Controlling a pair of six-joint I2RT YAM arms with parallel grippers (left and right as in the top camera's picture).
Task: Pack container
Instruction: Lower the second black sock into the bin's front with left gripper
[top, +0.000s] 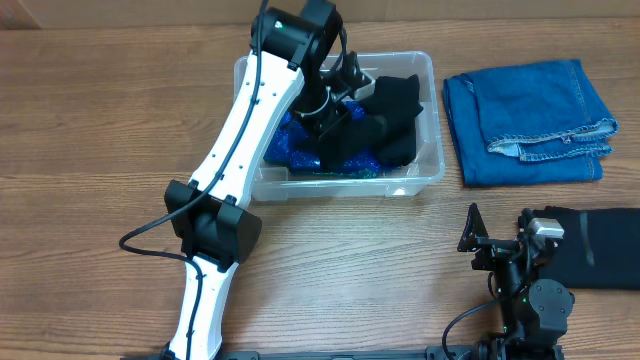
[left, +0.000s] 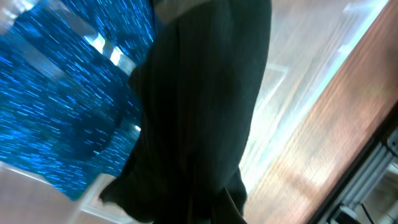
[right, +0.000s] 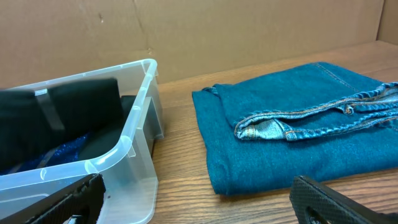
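No readable text, label or number shows anywhere.

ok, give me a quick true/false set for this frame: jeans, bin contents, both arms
1. The folded jeans lie on the table, outside the container. True.
2. The container is empty. False: a black garment and a blue sparkly fabric are in it.
3. The left gripper is above the container. True.
4. The right gripper is clamped on the jeans. False: it is open, holds nothing and sits short of them.
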